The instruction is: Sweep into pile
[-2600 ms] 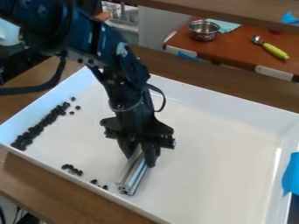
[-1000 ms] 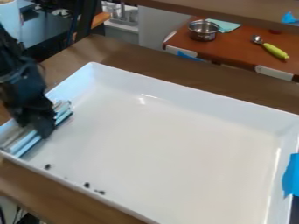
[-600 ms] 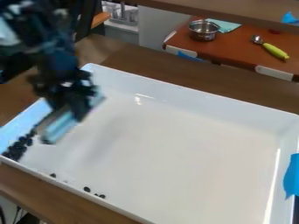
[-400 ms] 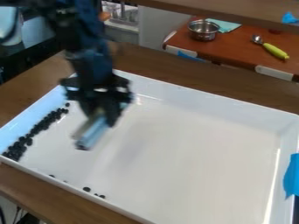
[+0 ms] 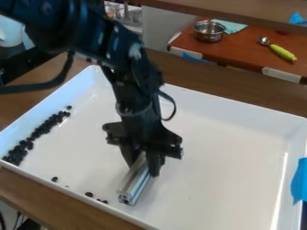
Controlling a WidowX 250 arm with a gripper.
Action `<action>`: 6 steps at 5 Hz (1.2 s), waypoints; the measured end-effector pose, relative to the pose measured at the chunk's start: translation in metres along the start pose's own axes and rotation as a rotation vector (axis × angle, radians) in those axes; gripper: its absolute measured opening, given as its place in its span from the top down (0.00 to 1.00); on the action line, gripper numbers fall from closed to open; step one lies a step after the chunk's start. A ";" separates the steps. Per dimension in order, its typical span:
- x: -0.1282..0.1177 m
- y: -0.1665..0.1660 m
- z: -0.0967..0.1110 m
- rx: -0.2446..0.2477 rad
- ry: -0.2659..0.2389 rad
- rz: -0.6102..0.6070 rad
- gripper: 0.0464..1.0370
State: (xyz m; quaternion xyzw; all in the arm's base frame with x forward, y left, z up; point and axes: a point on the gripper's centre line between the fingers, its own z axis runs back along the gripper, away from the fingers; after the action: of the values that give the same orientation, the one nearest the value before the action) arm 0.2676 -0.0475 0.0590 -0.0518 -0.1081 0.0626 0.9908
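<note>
Metal bar held as a sweeping blade

The tool point(image 5: 144, 165) is closed around the metal bar point(image 5: 133, 183) in the lower middle of the frame. The grip leaves the bar's lower end projecting; its long side, facing left, presumably serves as the pushing edge. Dark pieces point(image 5: 39, 131) form a band along the tray's point(image 5: 237, 104) left wall, which likely acts as a backstop. Stray pieces point(image 5: 89, 194) lie near the lower-left wall, left of the bar.

Clearance: the bar's lower end is near the lower-left wall; contact there could jam the stroke. Bare tray floor lies between bar and band, giving leftward room. A low stroke parallel to that wall should collect the strays.
</note>
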 end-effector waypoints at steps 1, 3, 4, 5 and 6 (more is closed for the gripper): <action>-0.002 -0.008 -0.004 -0.002 -0.033 -0.027 0.66; -0.006 0.010 -0.002 -0.012 -0.048 -0.054 0.66; -0.005 0.040 0.001 -0.015 -0.044 -0.051 0.66; -0.005 0.067 0.004 -0.015 -0.058 -0.052 0.66; -0.007 0.096 0.008 -0.012 -0.065 -0.052 0.66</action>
State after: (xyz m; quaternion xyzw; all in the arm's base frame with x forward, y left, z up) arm 0.2484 0.0475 0.0543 -0.0529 -0.1418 0.0376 0.9878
